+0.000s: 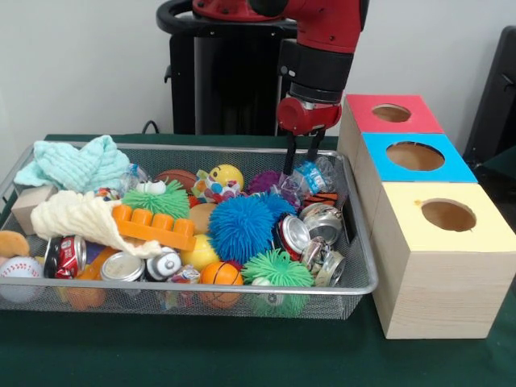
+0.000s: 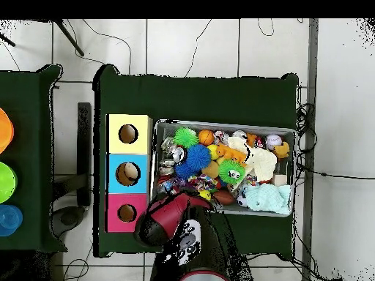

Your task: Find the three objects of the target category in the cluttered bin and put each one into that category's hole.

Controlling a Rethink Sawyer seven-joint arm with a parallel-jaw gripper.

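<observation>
The arm [image 1: 322, 48] is glossy red, a thick rounded link with a black cylindrical band beneath it. Below the band sits a smaller red rounded wrist housing. The gripper [image 1: 301, 160] has two thin black fingers. Behind stands a black pedestal [image 1: 222, 76], topped by a curved black tube.

You have a plain pale wall [image 1: 81, 64] behind the green-covered table [image 1: 201, 355]. From overhead, you see a white tiled floor [image 2: 198, 44] with black cables [image 2: 307, 139] trailing at the right.
</observation>
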